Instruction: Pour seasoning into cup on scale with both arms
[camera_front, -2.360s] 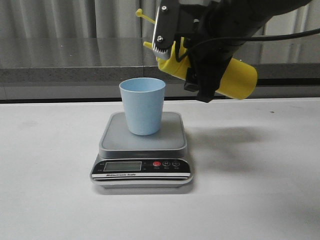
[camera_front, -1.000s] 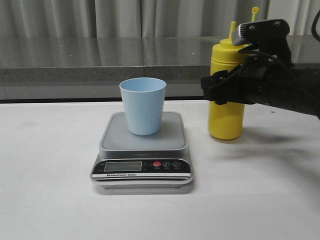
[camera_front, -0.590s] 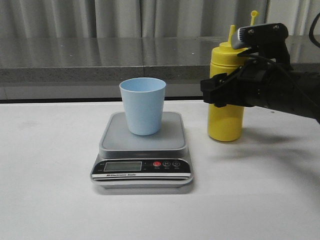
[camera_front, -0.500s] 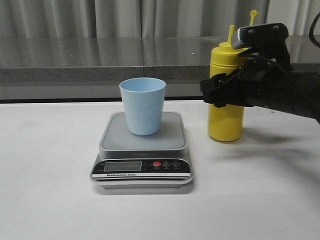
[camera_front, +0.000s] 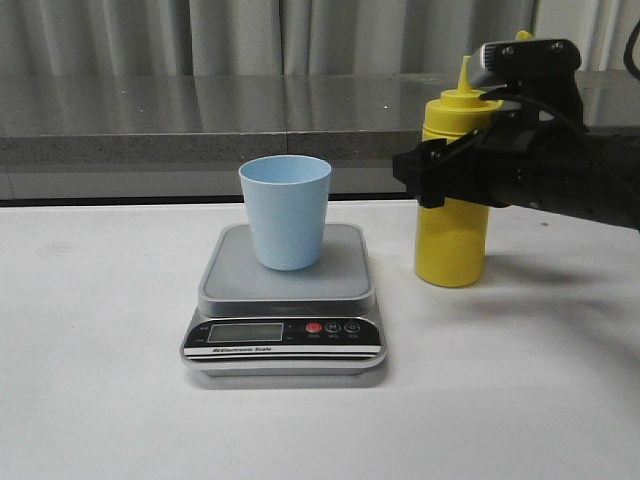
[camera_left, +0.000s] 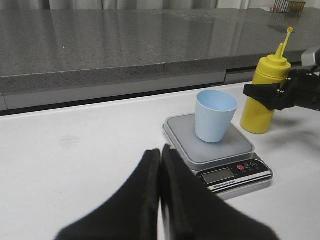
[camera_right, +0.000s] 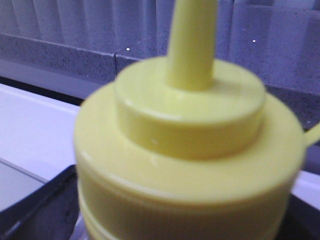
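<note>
the yellow seasoning bottle stands upright on the white counter, to the right of the scale and apart from it. its pointed nozzle is uncapped, and the small cap on its thin tether rises beside the nozzle in the left wrist view. the right arm reaches in from the right edge of the front view, and the right gripper sits across the bottle's upper body, below its shoulder. dark fingers show on both sides of the bottle in the right wrist view, where the bottle's top fills most of the picture and is blurred; whether the fingers press the bottle or only stand beside it cannot be told.

the pale blue cup stands upright on the scale's grey platform, roughly centred, its mouth open. what is inside it cannot be seen. the scale's black front panel, with its display and red button, faces the front camera; the reading is too small to make out.

the left gripper appears only in the left wrist view, above the counter and well short of the scale, its two black fingers pressed together with nothing between them.
</note>
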